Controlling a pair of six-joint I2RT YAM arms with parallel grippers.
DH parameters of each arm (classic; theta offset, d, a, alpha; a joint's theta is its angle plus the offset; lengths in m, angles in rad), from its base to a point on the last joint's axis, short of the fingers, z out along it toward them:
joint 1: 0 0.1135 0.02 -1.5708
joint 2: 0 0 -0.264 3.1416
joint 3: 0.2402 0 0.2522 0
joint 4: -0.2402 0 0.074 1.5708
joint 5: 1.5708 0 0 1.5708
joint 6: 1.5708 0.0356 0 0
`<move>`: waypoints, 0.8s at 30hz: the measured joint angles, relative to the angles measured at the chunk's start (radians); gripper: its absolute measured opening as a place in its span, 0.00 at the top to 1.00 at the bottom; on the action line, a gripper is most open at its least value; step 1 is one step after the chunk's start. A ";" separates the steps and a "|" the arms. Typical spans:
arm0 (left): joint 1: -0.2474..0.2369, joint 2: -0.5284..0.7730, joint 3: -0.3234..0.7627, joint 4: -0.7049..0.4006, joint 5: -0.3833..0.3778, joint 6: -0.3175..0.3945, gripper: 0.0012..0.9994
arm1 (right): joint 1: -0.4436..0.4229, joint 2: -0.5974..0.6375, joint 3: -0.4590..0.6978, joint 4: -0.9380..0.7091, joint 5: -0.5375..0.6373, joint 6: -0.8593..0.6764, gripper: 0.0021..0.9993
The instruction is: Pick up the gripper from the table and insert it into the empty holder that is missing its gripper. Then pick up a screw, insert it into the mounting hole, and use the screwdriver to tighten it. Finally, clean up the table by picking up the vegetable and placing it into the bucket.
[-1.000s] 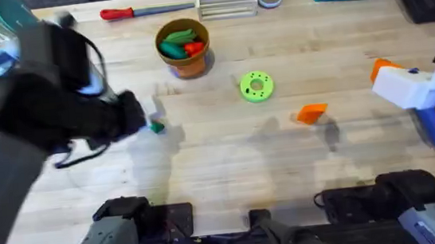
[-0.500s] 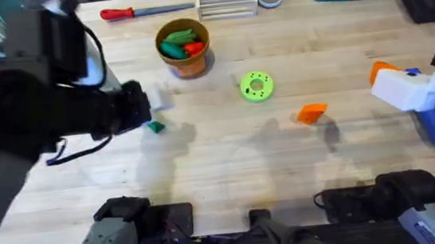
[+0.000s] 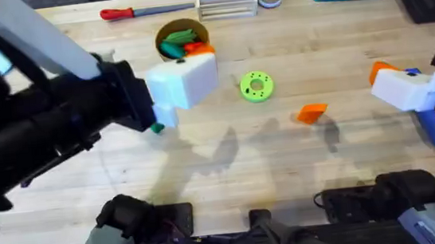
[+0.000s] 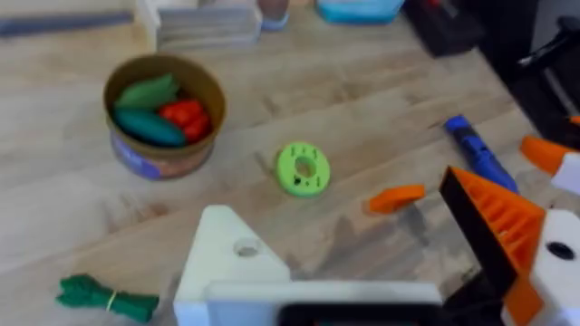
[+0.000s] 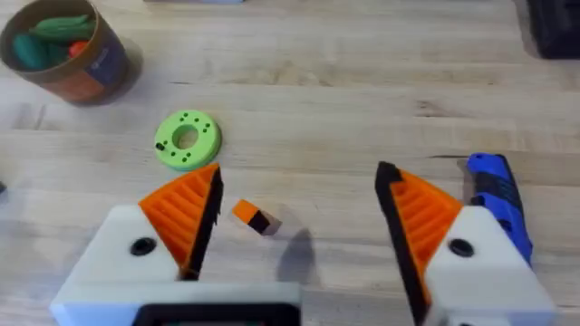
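Left arm large, blurred; bucket partly hidden, perhaps half.

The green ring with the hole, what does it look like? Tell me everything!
The green ring is a bright lime disc that looks like plastic, with a round hole through its middle and tiny holes dotted around its top face. It lies flat on the wooden table, on its own, touching nothing else. The bucket sits to one side of it and the orange gripper to the other.

We see the orange wedge gripper lying flat on the tabletop, the blue screwdriver lying near it, the green vegetable loose, and the bucket upright holding toys.
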 joint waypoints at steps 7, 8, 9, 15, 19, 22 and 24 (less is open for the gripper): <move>-0.001 -0.001 0.003 -0.042 -0.001 0.004 0.01 | 0.000 0.000 0.000 0.000 0.000 0.000 0.01; -0.001 -0.001 0.003 -0.035 0.000 0.014 0.00 | 0.000 0.000 0.000 0.000 0.000 0.000 0.01; -0.001 -0.001 0.003 -0.024 0.001 0.030 0.00 | 0.000 0.000 0.000 0.000 0.000 0.000 0.01; -0.013 0.005 -0.020 0.147 0.055 0.217 0.01 | 0.000 0.000 0.000 0.000 0.000 0.000 0.01; -0.061 0.002 -0.133 0.327 0.080 0.320 0.01 | 0.000 0.000 0.000 0.000 0.000 0.000 0.01; -0.094 -0.047 -0.285 0.470 0.097 0.362 0.01 | 0.000 0.000 0.000 0.000 0.000 0.000 0.01; -0.109 -0.109 -0.387 0.542 0.105 0.375 0.01 | 0.000 0.000 0.000 0.000 0.000 0.000 0.01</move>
